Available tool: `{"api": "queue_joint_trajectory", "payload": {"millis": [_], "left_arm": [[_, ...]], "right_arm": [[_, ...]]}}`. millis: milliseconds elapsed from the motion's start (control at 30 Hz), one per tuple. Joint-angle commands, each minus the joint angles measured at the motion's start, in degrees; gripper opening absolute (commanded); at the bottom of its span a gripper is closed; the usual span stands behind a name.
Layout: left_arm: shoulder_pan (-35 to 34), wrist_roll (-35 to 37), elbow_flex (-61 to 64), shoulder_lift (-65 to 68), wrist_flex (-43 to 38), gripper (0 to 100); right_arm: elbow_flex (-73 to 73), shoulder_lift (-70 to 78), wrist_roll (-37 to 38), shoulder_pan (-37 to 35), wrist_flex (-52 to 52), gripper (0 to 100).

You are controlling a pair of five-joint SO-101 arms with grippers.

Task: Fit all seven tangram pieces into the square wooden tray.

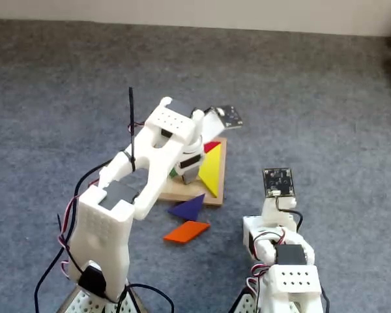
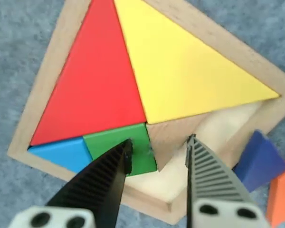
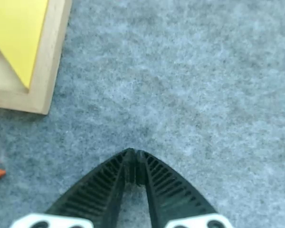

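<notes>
Nearest the arm bases, the orange parallelogram lies flat on the grey tabletop, with the dark blue triangle just beyond it at 12 o'clock, its tip against the near rim of the square wooden tray. At about 4 o'clock from the tray, the right gripper hangs over bare tabletop, its jaws pressed together with nothing between them. The left gripper hovers low over the tray's near, unfilled part, its jaws spread apart and holding nothing. One jaw tip is above the green square, the other above bare wood. Inside the tray, the light blue piece sits touching the green square at the left edge. To the right of them the red triangle and the large yellow triangle lie side by side, edges meeting. In the high view the left arm crosses the tray's 9 o'clock half and hides the green and light blue pieces.
</notes>
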Motion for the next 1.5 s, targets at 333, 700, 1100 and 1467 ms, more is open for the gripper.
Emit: {"api": "queue_joint_trajectory", "payload": {"millis": [333,700,1100,1467], "left_arm": [[-0.92,0.7,-12.09,-0.13,8.88,18],[2.51,8.44,-22.37,-0.13,20.31,6],[5.93,16.88,-14.55,-10.24,21.54,6],[8.31,26.55,11.12,-25.54,15.82,10]], "right_arm": [[1.8,-0.66,-0.09,0.66,-1.19,3.0],[1.8,-0.66,-0.09,0.66,-1.19,3.0],[1.8,-0.66,-0.09,0.66,-1.19,3.0],[1.8,-0.66,-0.09,0.66,-1.19,3.0]]}}
